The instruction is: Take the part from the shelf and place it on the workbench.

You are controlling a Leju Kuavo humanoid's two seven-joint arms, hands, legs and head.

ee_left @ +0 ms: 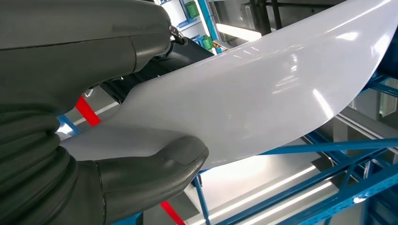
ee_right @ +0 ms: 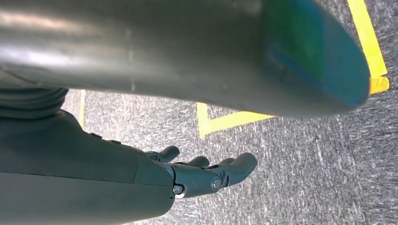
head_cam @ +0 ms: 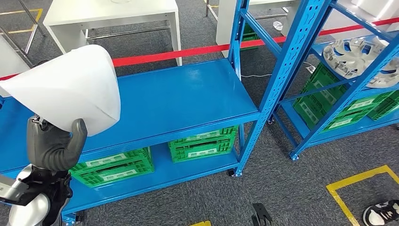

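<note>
My left hand (head_cam: 54,143) grips a large white curved part (head_cam: 70,87), holding it up at the left of the head view, in front of the blue shelf (head_cam: 183,101). Up close, the left wrist view has the thumb (ee_left: 150,173) pressed against the glossy white part (ee_left: 263,98). My right hand (ee_right: 206,173) hangs above the grey carpet with its fingers apart and nothing in it. A white workbench (head_cam: 113,14) stands at the back, beyond a red tape line (head_cam: 188,52).
Green crates (head_cam: 202,143) sit on the shelf's lower level. A second blue rack (head_cam: 348,84) at the right carries silver wheel covers (head_cam: 353,54) and more green crates. Yellow floor marking (head_cam: 362,181) and a person's shoe (head_cam: 381,212) lie at the lower right.
</note>
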